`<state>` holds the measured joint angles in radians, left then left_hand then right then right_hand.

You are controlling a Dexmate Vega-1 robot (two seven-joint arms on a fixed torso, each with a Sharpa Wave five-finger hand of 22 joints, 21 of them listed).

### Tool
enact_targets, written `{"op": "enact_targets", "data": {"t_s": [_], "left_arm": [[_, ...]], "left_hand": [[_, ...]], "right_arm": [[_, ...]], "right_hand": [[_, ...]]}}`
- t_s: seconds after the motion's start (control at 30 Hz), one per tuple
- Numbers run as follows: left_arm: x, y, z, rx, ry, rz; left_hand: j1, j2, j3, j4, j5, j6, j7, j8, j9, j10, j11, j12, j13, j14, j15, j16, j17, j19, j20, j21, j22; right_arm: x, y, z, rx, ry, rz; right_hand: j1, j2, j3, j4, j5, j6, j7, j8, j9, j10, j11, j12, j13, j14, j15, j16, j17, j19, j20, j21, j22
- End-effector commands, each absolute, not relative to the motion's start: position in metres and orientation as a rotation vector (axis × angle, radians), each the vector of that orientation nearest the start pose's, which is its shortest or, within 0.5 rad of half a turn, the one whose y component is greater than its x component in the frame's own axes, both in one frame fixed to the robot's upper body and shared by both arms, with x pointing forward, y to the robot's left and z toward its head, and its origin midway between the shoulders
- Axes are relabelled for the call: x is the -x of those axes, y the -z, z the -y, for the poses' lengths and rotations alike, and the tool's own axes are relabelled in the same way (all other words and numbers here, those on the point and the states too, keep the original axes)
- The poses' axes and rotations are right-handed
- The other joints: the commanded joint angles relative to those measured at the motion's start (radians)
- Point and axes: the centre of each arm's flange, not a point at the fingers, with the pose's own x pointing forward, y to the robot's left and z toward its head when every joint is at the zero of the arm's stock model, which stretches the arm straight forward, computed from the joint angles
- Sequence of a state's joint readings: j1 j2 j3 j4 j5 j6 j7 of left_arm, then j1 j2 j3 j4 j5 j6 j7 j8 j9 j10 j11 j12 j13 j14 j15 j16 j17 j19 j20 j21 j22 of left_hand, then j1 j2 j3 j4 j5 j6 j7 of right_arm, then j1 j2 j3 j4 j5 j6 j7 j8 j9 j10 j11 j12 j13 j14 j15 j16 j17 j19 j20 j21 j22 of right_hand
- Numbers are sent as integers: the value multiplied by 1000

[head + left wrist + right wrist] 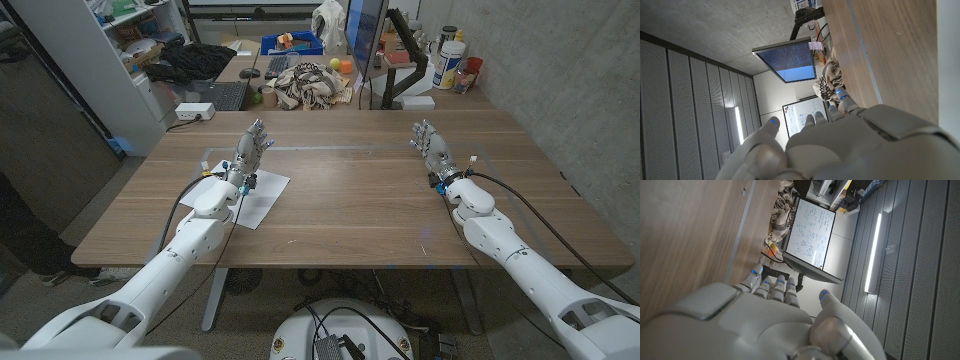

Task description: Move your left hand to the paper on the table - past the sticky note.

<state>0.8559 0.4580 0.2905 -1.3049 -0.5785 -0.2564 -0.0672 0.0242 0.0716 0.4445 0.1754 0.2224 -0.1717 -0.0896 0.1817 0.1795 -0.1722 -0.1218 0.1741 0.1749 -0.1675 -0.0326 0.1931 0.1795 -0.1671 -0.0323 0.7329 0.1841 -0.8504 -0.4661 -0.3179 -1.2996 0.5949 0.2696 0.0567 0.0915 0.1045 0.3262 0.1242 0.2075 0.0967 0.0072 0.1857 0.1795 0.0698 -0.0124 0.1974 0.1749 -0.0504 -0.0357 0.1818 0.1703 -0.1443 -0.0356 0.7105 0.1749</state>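
A white sheet of paper [266, 194] lies on the left part of the wooden table [350, 210]. My left hand [250, 151] stands upright over the paper's far edge, fingers apart and pointing away, holding nothing; its wrist and forearm cross the sheet. I cannot make out a sticky note. In the left wrist view the palm side of the left hand [840, 145] shows against the room and the table, with a white strip of the paper [950, 55] at the edge. My right hand [432, 149] stands over the table's right side, fingers spread and empty; the right wrist view shows its palm side.
A thin pale tape line [340, 148] runs across the table beyond both hands. Behind the far edge are a laptop [225, 95], a power strip [194, 112], a bundled cloth [305, 86], a monitor [365, 40] and bottles [450, 65]. A shelf [110, 60] stands at left.
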Motion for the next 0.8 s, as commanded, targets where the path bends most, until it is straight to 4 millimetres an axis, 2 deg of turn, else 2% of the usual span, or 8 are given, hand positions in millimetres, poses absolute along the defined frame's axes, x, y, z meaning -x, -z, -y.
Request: {"op": "enact_targets", "data": {"t_s": [0.03,0.2,0.3,0.37,0.4,0.73,0.8], "left_arm": [[-649,21,-298,-42,171,601],[-643,17,-302,-88,143,617],[-639,15,-304,-116,120,621],[-637,13,-306,-132,104,624],[-636,13,-307,-140,96,628],[-625,6,-312,-222,31,657],[-623,5,-313,-236,19,659]], "left_hand": [[3,65,5,0,7,-108,-11,6,3,-77,-6,7,5,-142,-74,7,4,-204,-102,5,3],[13,59,6,-10,8,-88,-39,14,3,-71,-11,10,5,-138,-74,8,2,-205,-74,2,2],[21,57,8,-15,9,-81,-48,15,3,-60,-11,13,5,-126,-63,12,1,-206,-32,0,2],[23,56,9,-16,9,-75,-55,17,4,-60,-11,13,5,-119,-53,14,1,-206,-18,-1,2],[24,55,9,-16,9,-73,-57,17,4,-57,-10,14,5,-117,-49,14,1,-209,-2,-3,2],[33,52,12,-22,11,-59,-69,21,4,-43,-11,18,5,-109,-46,14,0,-212,19,-7,2],[38,50,13,-25,11,-62,-77,19,4,-42,-14,17,5,-102,-31,15,0,-213,26,-9,2]], "right_arm": [[-656,28,286,-39,-203,592],[-657,28,285,-39,-204,590],[-658,29,284,-39,-207,589],[-658,29,284,-41,-207,589],[-658,29,283,-40,-208,588],[-659,31,283,-41,-208,587],[-659,31,284,-39,-207,587]], "right_hand": [[6,58,8,0,6,5,1,6,5,7,-2,6,4,-9,-27,7,5,-5,-97,4,3],[6,58,8,0,6,6,-1,6,5,8,-2,6,4,-8,-26,7,5,-5,-97,3,3],[6,58,7,0,6,7,0,6,5,8,-2,6,4,-8,-26,7,5,-4,-97,2,3],[6,58,7,0,6,6,0,6,5,8,-1,6,4,-8,-25,7,5,-4,-97,2,3],[6,58,7,0,6,7,0,6,5,9,-1,6,4,-8,-25,7,5,-4,-97,1,3],[4,55,5,1,5,6,-1,5,5,8,-2,6,4,-8,-24,8,6,-3,-96,-1,3],[4,55,4,1,5,6,0,6,5,8,-2,6,4,-8,-24,8,6,-3,-96,-1,3]]}}
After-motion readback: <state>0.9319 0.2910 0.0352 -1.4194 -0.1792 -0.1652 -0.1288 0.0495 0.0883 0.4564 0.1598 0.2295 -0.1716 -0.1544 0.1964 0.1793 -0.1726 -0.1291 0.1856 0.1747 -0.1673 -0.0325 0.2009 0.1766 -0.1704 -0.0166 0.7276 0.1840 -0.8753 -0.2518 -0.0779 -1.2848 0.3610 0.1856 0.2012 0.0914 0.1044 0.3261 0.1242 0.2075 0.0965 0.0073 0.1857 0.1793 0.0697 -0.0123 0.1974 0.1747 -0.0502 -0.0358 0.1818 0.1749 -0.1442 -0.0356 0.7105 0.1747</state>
